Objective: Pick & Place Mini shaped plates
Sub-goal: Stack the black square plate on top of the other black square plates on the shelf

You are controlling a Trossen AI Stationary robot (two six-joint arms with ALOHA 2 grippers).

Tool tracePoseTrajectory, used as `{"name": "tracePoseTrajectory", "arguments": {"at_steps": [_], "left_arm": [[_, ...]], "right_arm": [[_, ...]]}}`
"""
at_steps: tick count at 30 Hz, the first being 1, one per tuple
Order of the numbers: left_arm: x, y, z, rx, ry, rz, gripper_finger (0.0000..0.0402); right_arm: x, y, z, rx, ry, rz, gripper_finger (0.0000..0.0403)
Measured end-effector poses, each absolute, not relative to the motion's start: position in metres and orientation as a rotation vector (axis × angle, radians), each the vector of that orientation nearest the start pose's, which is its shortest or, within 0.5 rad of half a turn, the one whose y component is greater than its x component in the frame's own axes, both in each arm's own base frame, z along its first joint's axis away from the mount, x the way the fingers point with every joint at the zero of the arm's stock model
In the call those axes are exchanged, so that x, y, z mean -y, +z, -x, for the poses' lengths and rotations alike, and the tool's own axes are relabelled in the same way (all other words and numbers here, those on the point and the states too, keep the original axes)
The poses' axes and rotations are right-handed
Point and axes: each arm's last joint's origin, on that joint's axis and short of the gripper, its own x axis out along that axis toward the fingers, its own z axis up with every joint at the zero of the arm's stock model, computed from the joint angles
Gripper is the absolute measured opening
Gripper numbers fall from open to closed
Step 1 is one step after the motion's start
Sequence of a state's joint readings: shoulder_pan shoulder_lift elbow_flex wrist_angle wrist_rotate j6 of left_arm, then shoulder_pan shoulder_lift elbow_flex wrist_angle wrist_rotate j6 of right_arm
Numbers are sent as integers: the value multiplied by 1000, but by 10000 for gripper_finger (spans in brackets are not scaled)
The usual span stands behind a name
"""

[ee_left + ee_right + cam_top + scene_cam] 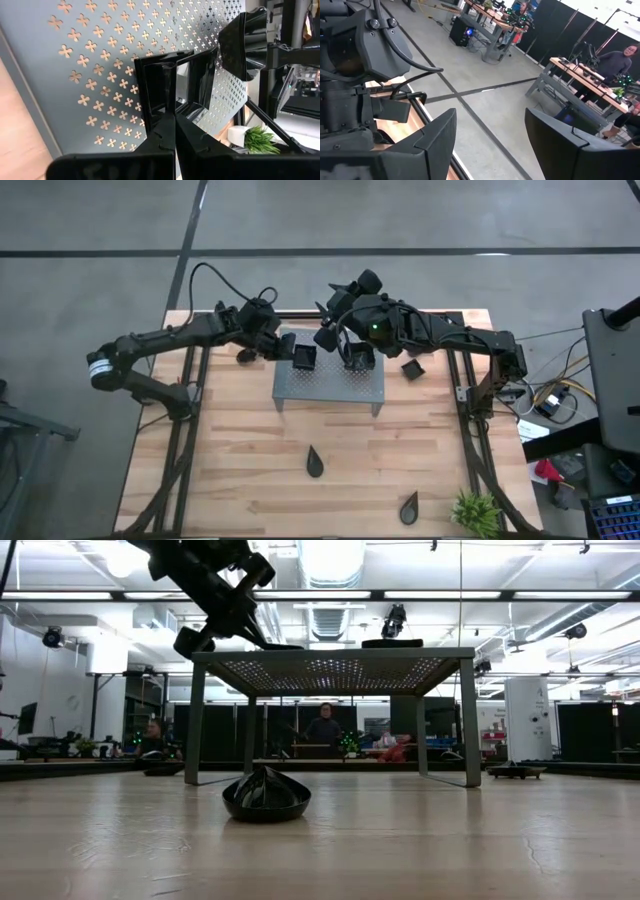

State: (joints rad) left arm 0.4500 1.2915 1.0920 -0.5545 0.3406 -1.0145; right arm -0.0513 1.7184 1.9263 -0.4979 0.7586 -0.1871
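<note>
A grey perforated rack (330, 390) stands mid-table. Two black square plates sit on its far part: one (303, 358) near the far left corner, one (360, 358) farther right, also in the low view (392, 642). My left gripper (289, 347) comes from the table's left and is shut on the first plate (165, 85). My right gripper (495, 145) is open and holds nothing. It hovers over the rack's far edge (335, 330) between the two plates. Two teardrop plates (315, 463) (409, 506) lie on the near part of the table. My left gripper pinches the left rim wall (172, 107) of the square plate between its two fingers, one finger (160, 137) on each side of the wall. The fingers come slanting from the table's left. The plate sits flat with its bottom on the rack top (275, 645).
A third square plate (413, 368) lies on the table right of the rack, and a small dark dish (245, 355) left of it. A green plant (476, 510) stands at the near right corner. People sit at desks in the room behind.
</note>
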Motion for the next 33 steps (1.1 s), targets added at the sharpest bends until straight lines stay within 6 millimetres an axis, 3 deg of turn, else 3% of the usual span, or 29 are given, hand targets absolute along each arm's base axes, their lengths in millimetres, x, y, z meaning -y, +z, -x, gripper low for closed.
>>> {"name": "tracePoseTrajectory", "arguments": {"at_steps": [24,33], "left_arm": [[-107,302,-245,-619,435,1249,3],[-107,303,-245,-614,443,1263,75]], "right_arm": [[42,448,-370,-356,-785,277,228],[42,448,-370,-356,-785,277,235]]}}
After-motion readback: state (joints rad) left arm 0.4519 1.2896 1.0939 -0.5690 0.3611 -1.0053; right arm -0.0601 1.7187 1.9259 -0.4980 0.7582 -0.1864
